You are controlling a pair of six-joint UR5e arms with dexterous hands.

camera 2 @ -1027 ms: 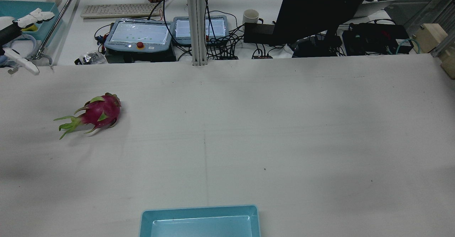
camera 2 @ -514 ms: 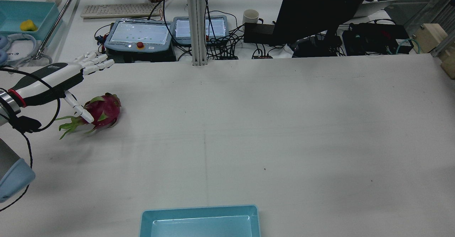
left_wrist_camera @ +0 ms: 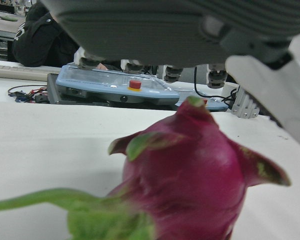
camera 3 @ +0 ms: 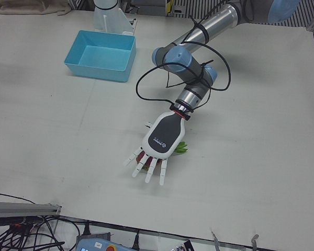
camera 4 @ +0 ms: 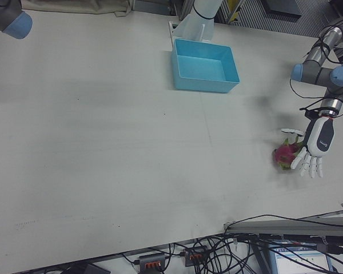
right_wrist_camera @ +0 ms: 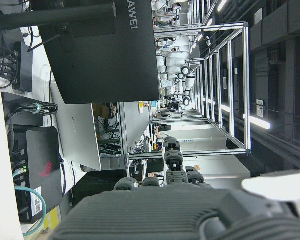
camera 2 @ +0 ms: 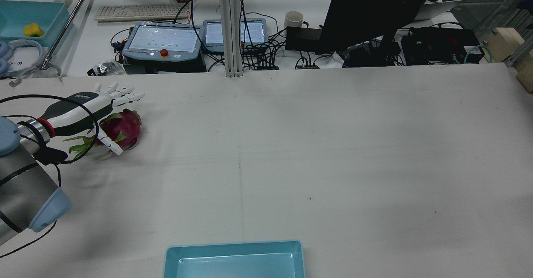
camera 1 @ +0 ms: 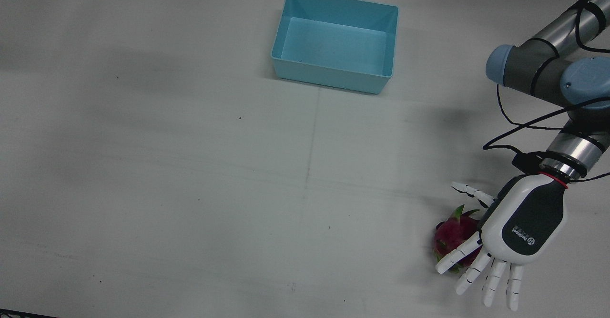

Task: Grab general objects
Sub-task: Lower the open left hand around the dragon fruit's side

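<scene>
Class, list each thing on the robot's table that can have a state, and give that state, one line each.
Dragon fruit: lying on its side, not yet gripped.
Left hand: open, fingers spread over the fruit.
Blue bin: upright, empty.
Right hand: open; only its own camera shows it.

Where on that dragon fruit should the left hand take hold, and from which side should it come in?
Probably around the rounded red body of the dragon fruit, from above. It lies on its side on the table, so its widest part faces up, while the thin green leafy end looks too slender for a firm hold. The left hand is open right over it, fingers spread past the fruit.
</scene>
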